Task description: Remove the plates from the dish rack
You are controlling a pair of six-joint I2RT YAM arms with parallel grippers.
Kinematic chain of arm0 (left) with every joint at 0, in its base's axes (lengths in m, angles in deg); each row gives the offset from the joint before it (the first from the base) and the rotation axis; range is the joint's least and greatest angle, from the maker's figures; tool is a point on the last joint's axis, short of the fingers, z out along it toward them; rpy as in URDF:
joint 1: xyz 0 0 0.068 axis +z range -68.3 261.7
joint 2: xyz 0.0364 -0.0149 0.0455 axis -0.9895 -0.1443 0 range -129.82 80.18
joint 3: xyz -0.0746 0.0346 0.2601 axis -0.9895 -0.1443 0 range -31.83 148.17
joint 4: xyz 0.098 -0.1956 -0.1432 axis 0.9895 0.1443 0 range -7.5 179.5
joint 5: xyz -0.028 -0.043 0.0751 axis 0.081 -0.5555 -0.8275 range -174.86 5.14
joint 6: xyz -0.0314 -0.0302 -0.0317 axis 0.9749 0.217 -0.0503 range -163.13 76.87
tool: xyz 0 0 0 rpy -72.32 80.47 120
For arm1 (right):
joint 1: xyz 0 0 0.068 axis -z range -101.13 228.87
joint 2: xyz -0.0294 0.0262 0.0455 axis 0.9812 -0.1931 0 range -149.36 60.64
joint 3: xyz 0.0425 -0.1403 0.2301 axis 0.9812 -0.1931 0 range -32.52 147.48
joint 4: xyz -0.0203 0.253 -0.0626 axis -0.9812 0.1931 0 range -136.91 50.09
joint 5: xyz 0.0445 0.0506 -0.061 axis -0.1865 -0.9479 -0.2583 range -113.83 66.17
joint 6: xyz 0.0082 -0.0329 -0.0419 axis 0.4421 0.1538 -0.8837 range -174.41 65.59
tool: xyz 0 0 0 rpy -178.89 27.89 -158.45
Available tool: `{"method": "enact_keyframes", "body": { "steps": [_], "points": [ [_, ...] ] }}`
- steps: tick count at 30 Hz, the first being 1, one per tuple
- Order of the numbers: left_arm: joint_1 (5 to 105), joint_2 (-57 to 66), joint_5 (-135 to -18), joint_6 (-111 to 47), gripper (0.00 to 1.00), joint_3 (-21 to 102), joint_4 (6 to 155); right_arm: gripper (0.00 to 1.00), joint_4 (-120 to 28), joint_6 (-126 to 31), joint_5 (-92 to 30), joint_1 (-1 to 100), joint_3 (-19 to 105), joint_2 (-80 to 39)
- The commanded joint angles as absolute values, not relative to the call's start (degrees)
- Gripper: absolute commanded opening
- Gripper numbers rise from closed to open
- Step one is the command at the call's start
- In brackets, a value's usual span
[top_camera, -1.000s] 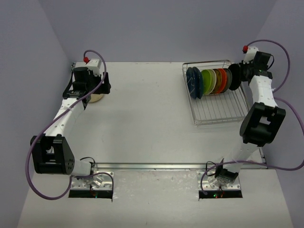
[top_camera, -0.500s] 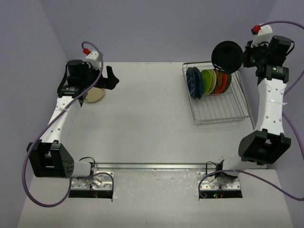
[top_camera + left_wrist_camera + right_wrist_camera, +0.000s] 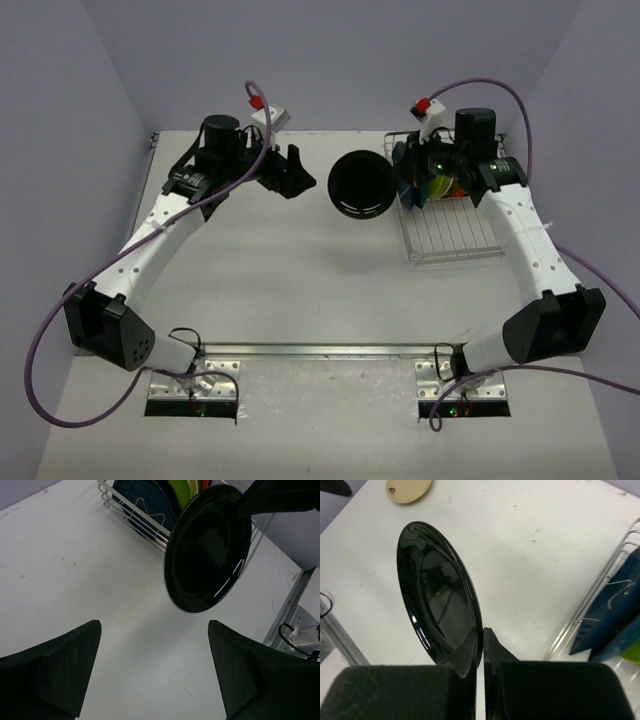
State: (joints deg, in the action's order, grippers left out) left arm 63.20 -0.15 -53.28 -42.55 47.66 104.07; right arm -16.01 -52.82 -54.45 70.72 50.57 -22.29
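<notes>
Right gripper [image 3: 481,642] pinches black plate [image 3: 437,597] by its rim, clear of dish rack [image 3: 468,240]; left gripper [image 3: 153,645], fingers spread, faces it, probably for handover.

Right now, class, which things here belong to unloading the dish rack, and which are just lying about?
Belongs to the job: black plate, clamped in the right pincer; dish rack; dark blue plate and lime green plate standing in it.
Lying about: cream round disc, flat on the table away from the rack.
</notes>
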Motion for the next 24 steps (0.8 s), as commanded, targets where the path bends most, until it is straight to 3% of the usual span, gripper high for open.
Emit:
{"method": "enact_keyframes", "body": {
  "steps": [1, 8, 12, 14, 15, 21, 24],
  "points": [
    [60.0, -4.2, -57.5, -44.5, 0.77, 50.2, 108.4, 0.00, -20.3, -48.2, -54.4, 65.1, 51.0, -21.2],
    [60.0, -5.8, -57.7, -44.7, 0.64, 49.3, 109.7, 0.00, -20.4, -46.8, -54.4, 60.9, 52.9, -22.2],
    [60.1, -5.7, -56.8, -44.8, 0.35, 48.5, 109.6, 0.00, -20.5, -46.7, -54.3, 60.2, 52.4, -22.2],
    [60.4, -5.4, -55.5, -44.2, 0.09, 47.7, 109.1, 0.00, -20.7, -46.8, -53.1, 60.2, 51.9, -22.1],
    [60.9, -5.2, -54.3, -43.0, 0.00, 47.1, 108.6, 0.00, -20.9, -46.9, -52.4, 60.2, 51.5, -22.1],
    [70.4, -5.4, -40.0, -32.2, 0.00, 42.4, 101.4, 0.03, -21.5, -45.3, -47.1, 60.3, 49.6, -23.1],
    [76.3, -6.6, -37.9, -31.8, 0.00, 42.0, 101.5, 0.36, -21.3, -43.9, -46.3, 60.5, 48.9, -23.7]
  ]
}}
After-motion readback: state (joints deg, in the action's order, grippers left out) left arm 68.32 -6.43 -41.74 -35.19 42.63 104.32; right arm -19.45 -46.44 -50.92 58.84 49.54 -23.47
